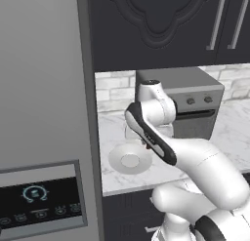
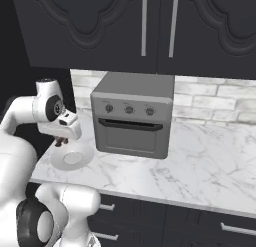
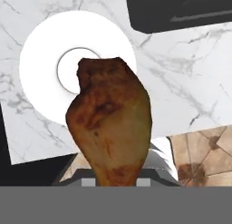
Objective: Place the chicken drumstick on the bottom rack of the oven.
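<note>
Hanging over the plate point(image 3: 41, 46) near the counter's point(image 2: 200, 161) left edge, your gripper point(image 2: 62, 141) grips the drumstick point(image 3: 108, 119).

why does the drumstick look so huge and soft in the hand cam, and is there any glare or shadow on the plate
Hand view: the chicken drumstick sits right at the lens, so it looms over the white plate and its texture looks smeared. The plate is flat white there, with no glare. Left base view: soft, even light, with only a faint shade around the plate. Right base view: the gripper is small and coarse.
</note>
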Robot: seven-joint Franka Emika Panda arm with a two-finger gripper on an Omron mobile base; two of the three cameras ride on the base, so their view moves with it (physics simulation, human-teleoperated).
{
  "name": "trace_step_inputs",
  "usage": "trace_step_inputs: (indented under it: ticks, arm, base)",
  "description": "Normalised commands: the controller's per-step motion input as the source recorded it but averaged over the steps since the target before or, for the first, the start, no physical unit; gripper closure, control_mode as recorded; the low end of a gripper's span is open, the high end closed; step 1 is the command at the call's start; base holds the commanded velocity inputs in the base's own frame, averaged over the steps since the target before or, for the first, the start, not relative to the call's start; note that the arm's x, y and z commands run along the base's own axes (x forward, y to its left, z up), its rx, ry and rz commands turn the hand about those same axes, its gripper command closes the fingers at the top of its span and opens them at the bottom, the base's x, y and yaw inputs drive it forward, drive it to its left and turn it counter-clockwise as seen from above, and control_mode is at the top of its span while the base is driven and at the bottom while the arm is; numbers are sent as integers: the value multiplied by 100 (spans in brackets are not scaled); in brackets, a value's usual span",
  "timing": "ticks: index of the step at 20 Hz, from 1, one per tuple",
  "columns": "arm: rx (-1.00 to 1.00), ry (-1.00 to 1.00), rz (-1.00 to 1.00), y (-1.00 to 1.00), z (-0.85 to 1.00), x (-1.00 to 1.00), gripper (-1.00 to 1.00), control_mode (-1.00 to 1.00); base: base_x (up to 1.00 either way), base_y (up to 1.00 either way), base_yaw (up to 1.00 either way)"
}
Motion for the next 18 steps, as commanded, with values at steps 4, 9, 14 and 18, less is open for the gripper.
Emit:
trace_step_inputs:
  ticks: [4, 9, 14, 18]
  arm:
    - [-2, -2, 30, -42, 54, -60, 100, -100]
    - [6, -2, 15, -75, 8, -63, 100, -100]
    - [0, -5, -3, -7, -39, -40, 100, -100]
    - [2, -5, -2, -1, -61, 0, 100, -100]
  base:
    - [0, 0, 0]
    - [0, 0, 0]
    - [0, 0, 0]
    - [0, 0, 0]
